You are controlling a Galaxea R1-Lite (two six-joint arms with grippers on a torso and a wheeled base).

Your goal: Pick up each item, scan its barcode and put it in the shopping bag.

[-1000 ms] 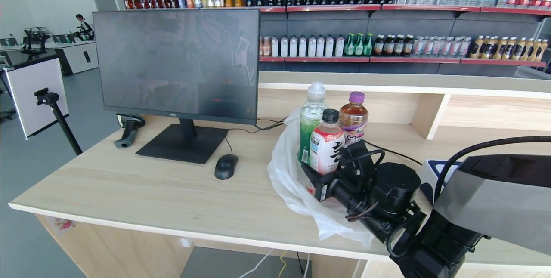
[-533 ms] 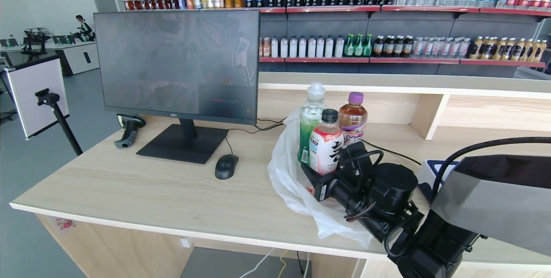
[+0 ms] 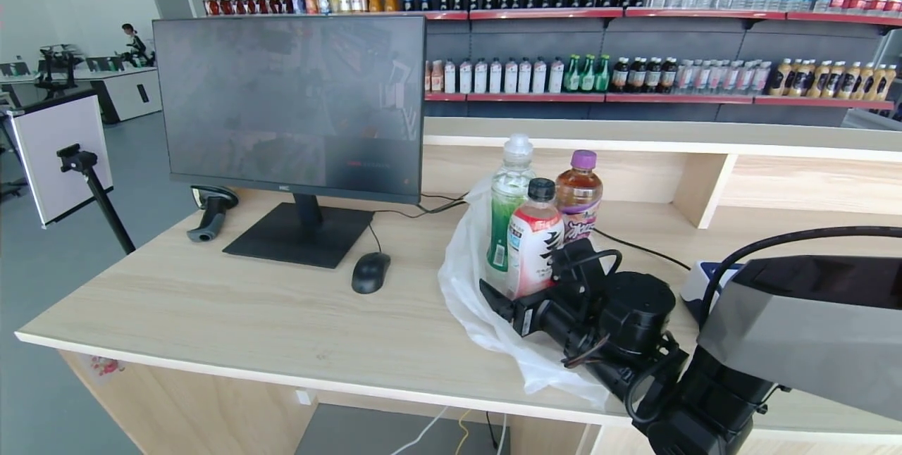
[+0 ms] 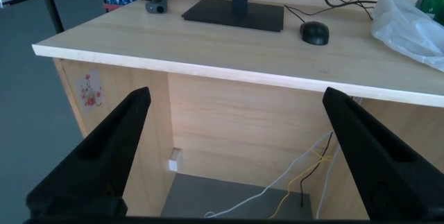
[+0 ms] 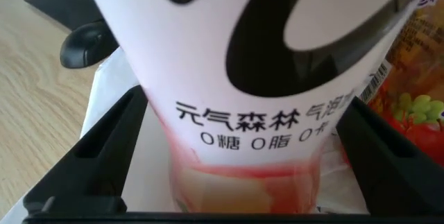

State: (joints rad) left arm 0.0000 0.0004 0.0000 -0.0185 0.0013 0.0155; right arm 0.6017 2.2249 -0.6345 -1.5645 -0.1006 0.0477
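**Head view: black-capped bottle low in the bag between the right claw's open fingers**

Head view puts the right claw (image 3: pixel 520 289) open around the lower body of a white-labelled drink bottle with a black cap and pink base (image 3: pixel 534 237). The bottle stands nearly upright inside the crumpled white plastic shopping bag (image 3: pixel 473 314). The claw has let go of the bottle, which is already down beside its neighbours. A clear bottle with a green label (image 3: pixel 509 201) stands at its 11 o'clock and an amber bottle with a purple cap (image 3: pixel 579 194) at its 1 o'clock, both in the bag. The bag sits at 3 o'clock from the black computer mouse (image 3: pixel 370 272) on the pale wooden desk (image 3: pixel 232 314). A dark handheld barcode scanner (image 3: pixel 208 215) lies at 9 o'clock from the black monitor's (image 3: pixel 292 103) stand, well apart from the bag.

Left wrist view shows the left claw (image 4: pixel 236 99) spread wide with nothing in it, below the desk's front edge and out of the way.

Bag folds and the claw hide the released bottle's base, so I cannot tell whether it rests on the bag's floor. One finger is hidden behind the bottle. A white and blue device (image 3: pixel 697 277) at the bag's 3 o'clock is mostly covered by the arm.
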